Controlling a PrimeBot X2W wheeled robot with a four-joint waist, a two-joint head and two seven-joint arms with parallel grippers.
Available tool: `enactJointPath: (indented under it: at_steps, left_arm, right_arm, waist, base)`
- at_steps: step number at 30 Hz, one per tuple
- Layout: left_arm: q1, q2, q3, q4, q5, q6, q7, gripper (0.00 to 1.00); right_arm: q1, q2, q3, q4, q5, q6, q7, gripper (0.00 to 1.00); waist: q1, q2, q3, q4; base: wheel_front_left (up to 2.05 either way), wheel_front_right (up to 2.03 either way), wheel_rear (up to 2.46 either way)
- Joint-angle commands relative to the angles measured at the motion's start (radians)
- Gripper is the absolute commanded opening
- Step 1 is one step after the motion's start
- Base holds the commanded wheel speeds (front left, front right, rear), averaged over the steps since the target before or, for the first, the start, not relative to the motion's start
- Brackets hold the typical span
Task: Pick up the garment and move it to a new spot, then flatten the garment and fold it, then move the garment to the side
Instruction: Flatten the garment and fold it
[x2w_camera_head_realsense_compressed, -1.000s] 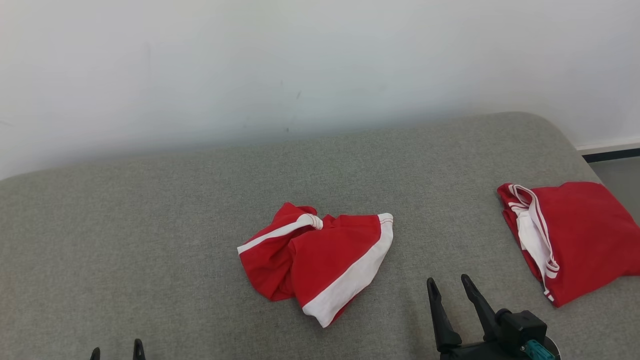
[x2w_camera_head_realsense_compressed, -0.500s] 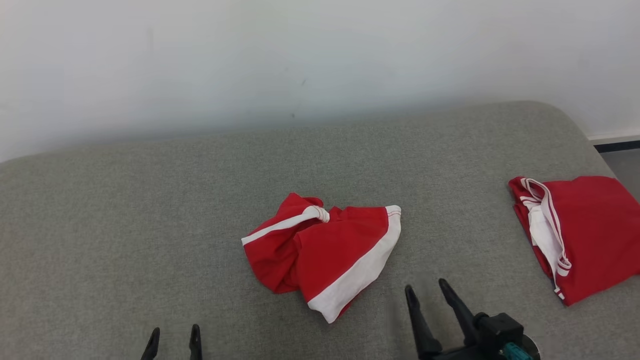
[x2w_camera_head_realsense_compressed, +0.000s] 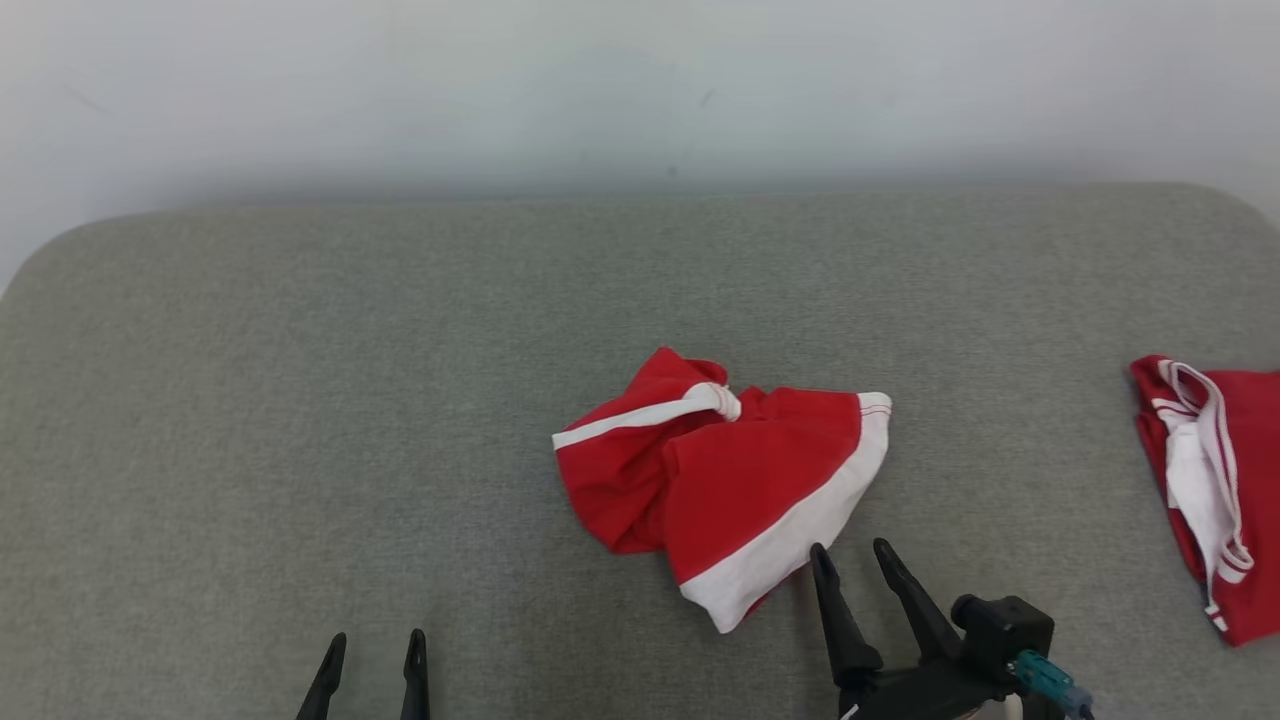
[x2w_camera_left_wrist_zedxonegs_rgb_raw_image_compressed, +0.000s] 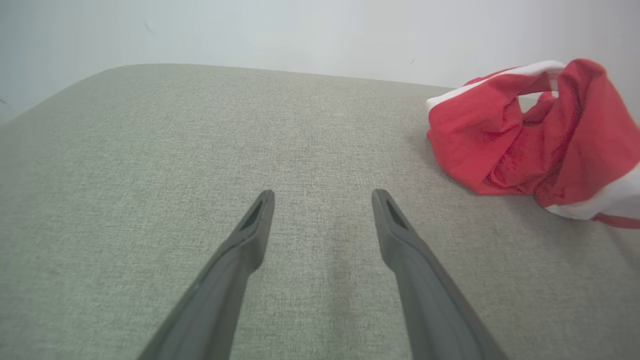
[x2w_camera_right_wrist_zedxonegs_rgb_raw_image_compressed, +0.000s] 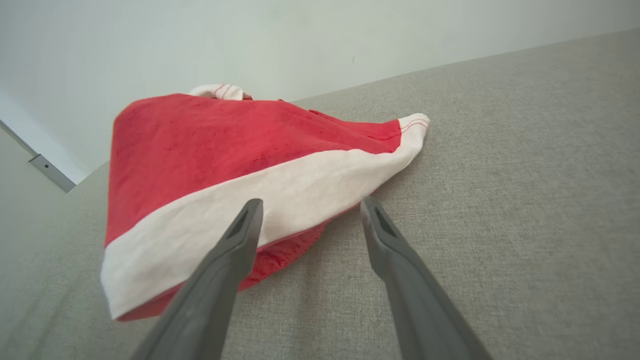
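Head view: the left gripper (x2w_camera_head_realsense_compressed: 375, 638) hangs over the grey cushion (x2w_camera_head_realsense_compressed: 300, 400), fingers apart and empty. The crumpled red garment (x2w_camera_head_realsense_compressed: 730, 480) lies mid-cushion. The right gripper (x2w_camera_head_realsense_compressed: 849, 546), likewise spread and empty, sits just beside it. A second garment (x2w_camera_head_realsense_compressed: 1215, 480) lies far right.

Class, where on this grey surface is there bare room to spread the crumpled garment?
Widest: left of the crumpled garment, beyond the left gripper. Also the strip between it and the wall. Crowded: the right, where the right gripper and the folded garment sit.
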Motion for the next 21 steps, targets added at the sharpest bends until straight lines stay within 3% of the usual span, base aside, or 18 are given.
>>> enactJointPath:
  at_steps: [1, 3, 6, 13, 14, 15, 16, 17, 18, 21]
  left_arm:
    - [-0.014, 0.000, 0.000, 0.001, 0.005, -0.003, -0.003, 1.00]
    - [-0.014, 0.000, 0.001, 0.002, 0.007, -0.006, -0.003, 1.00]
    - [-0.020, 0.000, -0.001, 0.001, 0.011, -0.007, -0.003, 1.00]
    - [-0.039, 0.000, -0.011, -0.003, 0.018, -0.009, -0.003, 1.00]
    - [-0.041, 0.000, -0.013, -0.002, 0.020, -0.010, -0.003, 1.00]
    - [-0.040, 0.000, -0.015, -0.001, 0.021, -0.011, -0.003, 1.00]
    - [-0.039, 0.000, -0.017, 0.001, 0.020, -0.012, -0.003, 1.00]
    - [-0.039, 0.000, -0.018, 0.002, 0.019, -0.012, -0.003, 1.00]
    - [-0.039, 0.000, -0.020, 0.002, 0.018, -0.013, -0.003, 1.00]
    - [-0.035, 0.000, -0.021, 0.008, 0.015, -0.012, -0.003, 1.00]
  right_arm:
    - [-0.003, 0.001, -0.006, 0.007, 0.034, -0.003, 0.000, 1.00]
    - [-0.003, 0.001, -0.022, 0.026, 0.135, -0.003, 0.000, 1.00]
    - [-0.016, 0.001, -0.019, 0.047, 0.188, -0.003, 0.000, 1.00]
    - [-0.067, 0.001, -0.006, 0.096, 0.237, -0.003, 0.000, 1.00]
    - [-0.077, 0.001, -0.004, 0.103, 0.237, -0.003, 0.000, 0.89]
    - [-0.084, 0.001, -0.006, 0.109, 0.237, -0.003, 0.000, 0.71]
    - [-0.089, 0.001, -0.007, 0.115, 0.239, -0.003, 0.000, 0.34]
    - [-0.094, 0.001, -0.011, 0.120, 0.240, -0.003, 0.000, 0.13]
    - [-0.101, 0.001, -0.016, 0.118, 0.238, -0.003, 0.000, 0.00]
    - [-0.115, 0.001, -0.034, 0.099, 0.223, -0.003, 0.000, 0.00]
  waist:
    - [-0.0001, -0.0001, 0.022, 0.034]
    - [-0.0001, -0.0001, 0.026, 0.049]
    - [-0.0001, -0.0001, 0.033, 0.059]
    - [-0.0001, -0.0001, 0.056, 0.081]
    - [-0.0001, -0.0001, 0.058, 0.084]
    - [-0.0001, -0.0001, 0.060, 0.087]
    - [-0.0001, -0.0001, 0.061, 0.090]
    - [-0.0001, -0.0001, 0.062, 0.092]
    - [-0.0001, -0.0001, 0.061, 0.095]
    - [-0.0001, -0.0001, 0.055, 0.098]
  base:
    - [0.00, 0.00, 0.00]
    - [0.00, 0.00, 0.00]
    - [0.00, 0.00, 0.00]
    - [0.00, 0.00, 0.00]
    - [0.00, 0.00, 0.00]
    - [0.00, 0.00, 0.00]
    - [0.00, 0.00, 0.00]
    - [0.00, 0.00, 0.00]
    - [0.00, 0.00, 0.00]
    - [0.00, 0.00, 0.00]
